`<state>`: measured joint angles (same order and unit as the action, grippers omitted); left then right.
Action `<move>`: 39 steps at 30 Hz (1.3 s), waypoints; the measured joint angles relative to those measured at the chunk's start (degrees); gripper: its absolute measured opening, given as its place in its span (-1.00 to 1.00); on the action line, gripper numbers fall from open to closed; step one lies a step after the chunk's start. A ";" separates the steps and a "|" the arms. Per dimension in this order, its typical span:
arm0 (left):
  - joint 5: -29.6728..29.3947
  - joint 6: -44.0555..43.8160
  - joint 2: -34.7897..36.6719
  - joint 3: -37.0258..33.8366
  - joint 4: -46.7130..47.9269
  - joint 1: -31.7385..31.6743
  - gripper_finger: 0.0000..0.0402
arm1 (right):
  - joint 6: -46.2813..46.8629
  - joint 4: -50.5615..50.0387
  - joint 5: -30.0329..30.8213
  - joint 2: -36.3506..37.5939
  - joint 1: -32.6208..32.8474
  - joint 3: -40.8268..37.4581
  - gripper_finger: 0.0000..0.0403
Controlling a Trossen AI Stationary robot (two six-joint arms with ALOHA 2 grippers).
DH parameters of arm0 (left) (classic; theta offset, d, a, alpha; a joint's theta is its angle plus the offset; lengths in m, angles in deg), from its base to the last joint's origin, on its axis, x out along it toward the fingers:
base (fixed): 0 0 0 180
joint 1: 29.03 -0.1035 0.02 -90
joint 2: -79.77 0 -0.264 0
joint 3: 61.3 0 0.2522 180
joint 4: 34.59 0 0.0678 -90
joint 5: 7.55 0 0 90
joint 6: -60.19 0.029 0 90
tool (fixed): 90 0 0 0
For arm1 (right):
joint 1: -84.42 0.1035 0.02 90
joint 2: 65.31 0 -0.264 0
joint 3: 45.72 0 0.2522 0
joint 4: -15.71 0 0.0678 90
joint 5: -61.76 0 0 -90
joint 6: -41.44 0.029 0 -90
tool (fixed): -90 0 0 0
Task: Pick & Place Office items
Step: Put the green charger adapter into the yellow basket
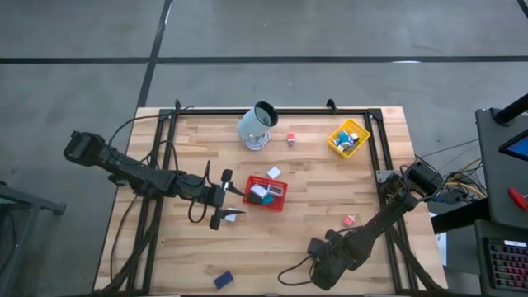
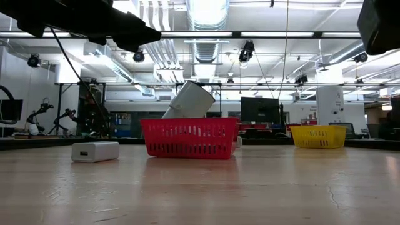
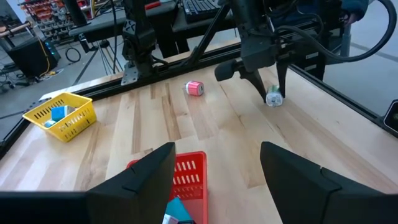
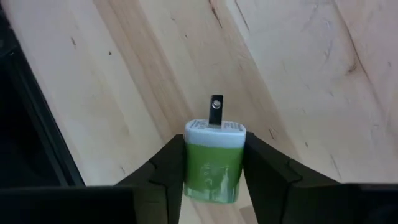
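A small green plug block (image 4: 213, 171) with a white end and a dark prong sits between the fingers of my right gripper (image 4: 214, 143), which is shut on it near the table's front right (image 3: 268, 93). In the high view my right arm (image 1: 330, 252) hides the block. My left gripper (image 1: 233, 200) stands open with nothing between its fingers, just left of the red mesh tray (image 1: 266, 192). The tray holds several small items. Loose items lie on the wood: a pink one (image 1: 350, 219), a white one (image 1: 274, 172), a pink-white one (image 1: 291, 138), a blue one (image 1: 223, 280). My right gripper pinches the green block's two opposite sides (image 4: 189, 171) between its two fingers. The fingers (image 4: 261, 168) come steeply from above and lie along the block, whose white end and prong (image 4: 216, 107) point away past the fingertips. The block is down at the table (image 3: 274, 98); I cannot tell whether it is lifted clear.
A pale cup (image 1: 257, 125) lies tipped at the far middle. A yellow mesh tray (image 1: 349, 138) with several items stands at the far right. A white block (image 2: 95, 151) rests on the wood left of the red tray. A black frame (image 1: 379, 140) borders the table.
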<state>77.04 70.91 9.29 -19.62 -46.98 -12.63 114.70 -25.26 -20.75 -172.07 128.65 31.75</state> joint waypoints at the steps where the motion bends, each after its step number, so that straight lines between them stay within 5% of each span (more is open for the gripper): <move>1: 0.00 0.00 0.00 0.00 0.00 0.00 0.20 | -0.26 0.35 -0.05 0.00 0.00 -0.11 -0.39; 18: -0.02 -0.01 0.00 0.00 0.00 -0.04 0.20 | -5.27 2.76 -0.93 -0.02 0.00 -0.31 -0.39; 39: -0.02 0.00 0.00 0.00 0.00 -0.02 0.20 | -16.56 7.56 13.85 -0.09 0.00 -0.61 -0.39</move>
<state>77.02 70.91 9.29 -19.62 -46.98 -12.65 98.14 -17.70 -6.90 -172.16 128.65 31.13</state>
